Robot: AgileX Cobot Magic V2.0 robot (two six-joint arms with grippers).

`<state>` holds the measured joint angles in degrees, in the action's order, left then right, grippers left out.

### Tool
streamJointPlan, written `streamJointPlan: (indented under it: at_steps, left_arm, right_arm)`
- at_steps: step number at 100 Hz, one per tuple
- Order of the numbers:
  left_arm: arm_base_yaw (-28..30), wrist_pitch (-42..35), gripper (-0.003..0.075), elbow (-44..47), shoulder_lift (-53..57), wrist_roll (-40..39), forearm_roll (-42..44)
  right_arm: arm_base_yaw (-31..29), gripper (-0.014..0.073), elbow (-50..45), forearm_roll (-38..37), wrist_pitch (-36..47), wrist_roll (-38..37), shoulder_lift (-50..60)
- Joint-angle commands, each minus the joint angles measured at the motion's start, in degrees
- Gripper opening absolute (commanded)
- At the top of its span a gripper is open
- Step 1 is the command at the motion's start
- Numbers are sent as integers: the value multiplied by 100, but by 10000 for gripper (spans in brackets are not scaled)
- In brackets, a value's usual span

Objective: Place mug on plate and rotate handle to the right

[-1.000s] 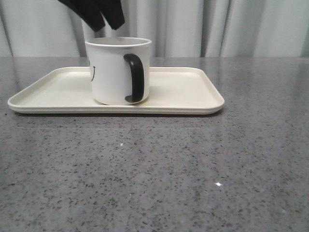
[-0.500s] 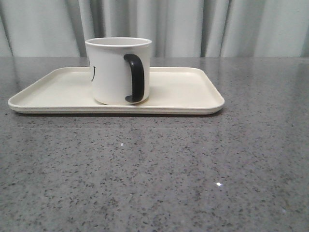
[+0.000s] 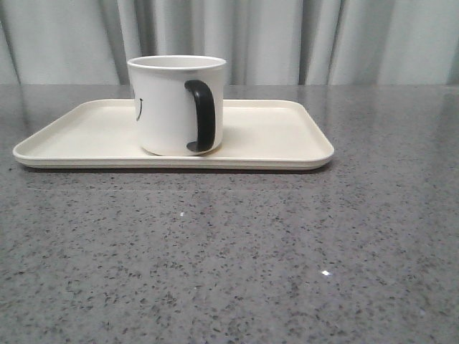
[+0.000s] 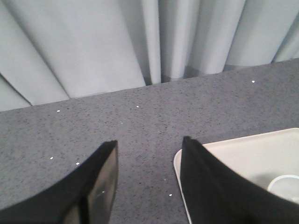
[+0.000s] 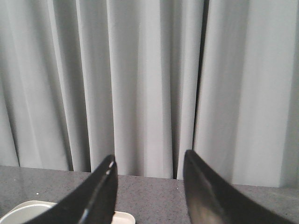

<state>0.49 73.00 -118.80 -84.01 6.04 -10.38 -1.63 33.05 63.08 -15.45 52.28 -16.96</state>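
The white mug (image 3: 168, 107) stands upright on the cream plate (image 3: 272, 136), near the middle of its front edge. Its black handle (image 3: 201, 116) faces the front camera, a little to the right, and part of the smiley print shows on the mug's left side. Neither gripper shows in the front view. My left gripper (image 4: 149, 147) is open and empty above the table, over a corner of the plate (image 4: 243, 154); the mug's rim (image 4: 286, 184) shows beside one finger. My right gripper (image 5: 149, 163) is open and empty, facing the curtain, with a plate corner (image 5: 21, 211) below it.
The grey speckled tabletop (image 3: 229, 251) stretches in front of the plate. A grey curtain (image 3: 287, 36) hangs along the table's far edge.
Earlier black gripper fingers hung just above the mug's rim in the front view. They have since lifted out of that view. The mug and plate have stayed put.
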Motion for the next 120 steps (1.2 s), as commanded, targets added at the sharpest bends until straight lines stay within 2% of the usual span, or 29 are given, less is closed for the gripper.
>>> streamJointPlan:
  at_steps: [1, 30, 54, 68, 93, 102, 120]
  left_arm:
    - [181, -59, 254, 134, 499, -53, -68]
    - [314, -144, 86, 1575, 1456, -2, 230]
    - [314, -893, -20, 3321, 2439, -2, 240]
    - [314, -1656, -20, 4249, 3025, -2, 240]
    - [314, -1998, -20, 5136, 3470, -2, 240]
    - [314, -1998, -20, 5221, 3470, -2, 240]
    - [314, -2011, -20, 5218, 3470, -2, 240]
  right_arm:
    - [-28, 348, 191, 39, 224, 46, -101]
    - [-28, 348, 191, 39, 224, 46, -101]
    - [-28, 348, 191, 39, 224, 46, -101]
    - [-28, 348, 191, 39, 175, 46, -101]
    - [-28, 348, 330, -281, -241, 262, -255]
    - [-28, 348, 749, -463, -489, 355, -630]
    - [-28, 348, 2297, -870, -1321, 349, -2035]
